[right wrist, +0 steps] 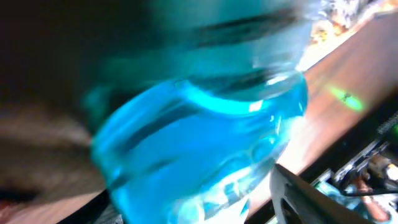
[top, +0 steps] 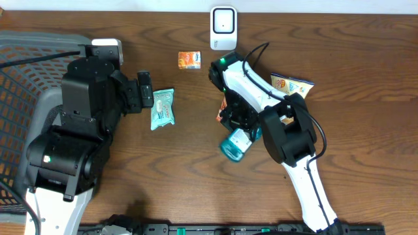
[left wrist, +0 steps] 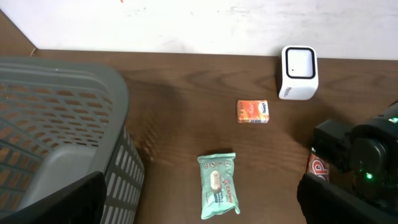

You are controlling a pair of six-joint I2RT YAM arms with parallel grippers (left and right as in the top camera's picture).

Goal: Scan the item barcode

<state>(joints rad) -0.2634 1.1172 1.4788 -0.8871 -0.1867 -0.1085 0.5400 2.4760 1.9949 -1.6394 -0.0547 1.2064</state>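
A blue translucent bottle lies tilted at the tip of my right gripper. In the right wrist view the bottle fills the space between the jaws, blurred, with one finger close by its side; whether the jaws press on it does not show. The white barcode scanner stands at the table's far edge, well beyond the bottle. My left gripper hangs wide open above the table, near a green wipes packet, with nothing between its fingers.
A grey mesh basket fills the left side. A small orange box lies near the scanner. A yellow snack bag sits right of the right arm, and a red packet lies partly under that arm.
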